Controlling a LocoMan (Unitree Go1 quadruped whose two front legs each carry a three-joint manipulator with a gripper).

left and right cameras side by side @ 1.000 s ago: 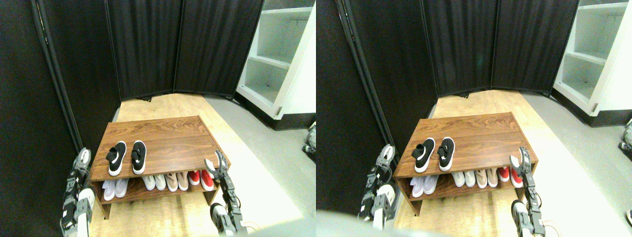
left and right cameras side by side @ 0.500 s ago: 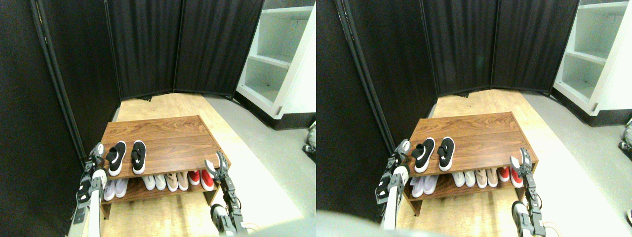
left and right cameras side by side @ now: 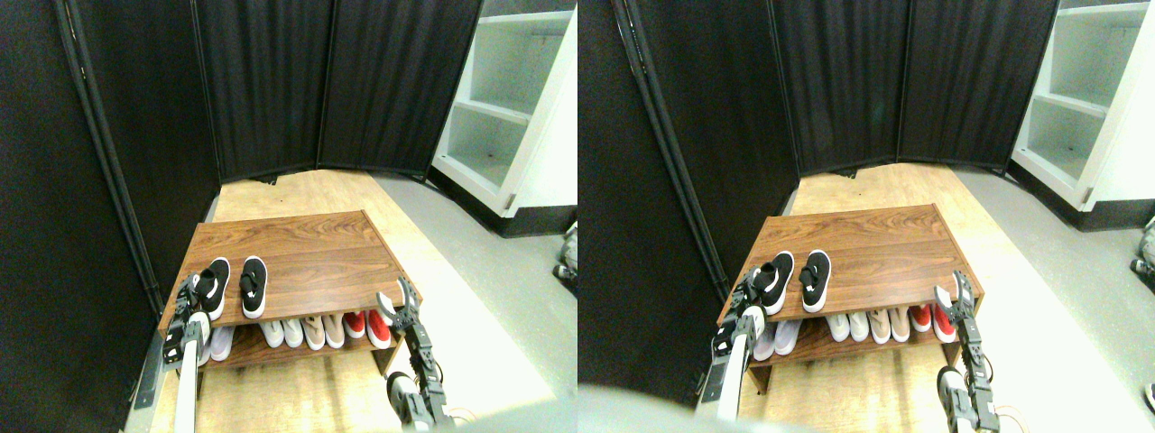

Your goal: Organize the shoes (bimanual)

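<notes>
1. Sitting side by side on the left part of the wooden shoe rack's top board [left and right cameras side by side: 307, 253], in the stereo pair view, are the two black slip-on sneakers: the left sneaker [left and right cameras side by side: 212, 287] lies at the front left corner, the right sneaker [left and right cameras side by side: 254, 285] just beside it, both upright with toes toward the robot and heels away
2. Each sneaker shows a white sole rim and a white mark
3. The left end effector [left and right cameras side by side: 187, 298] is raised at the rack's front left corner, right against the outer side of the left sneaker; whether it touches the shoe, and whether its jaws are open or closed, I cannot tell at this size
4. The right end effector [left and right cameras side by side: 397, 302] stands at the rack's front right corner, well apart from the black pair, its jaws spread open with nothing between them
5. On the lower shelf [left and right cameras side by side: 244, 354] stand four other pairs in a row: a white pair [left and right cameras side by side: 209, 341] at the left, partly hidden by the left manipulator, a beige pair [left and right cameras side by side: 311, 332] in the middle with a pale pair beside it, and a red pair [left and right cameras side by side: 365, 327] at the right, near the right end effector
6. The rack stands on a light wood floor [left and right cameras side by side: 298, 397]; black folding screens [left and right cameras side by side: 271, 90] close off the back and left, and a white shelving unit [left and right cameras side by side: 505, 108] stands at the right
</notes>
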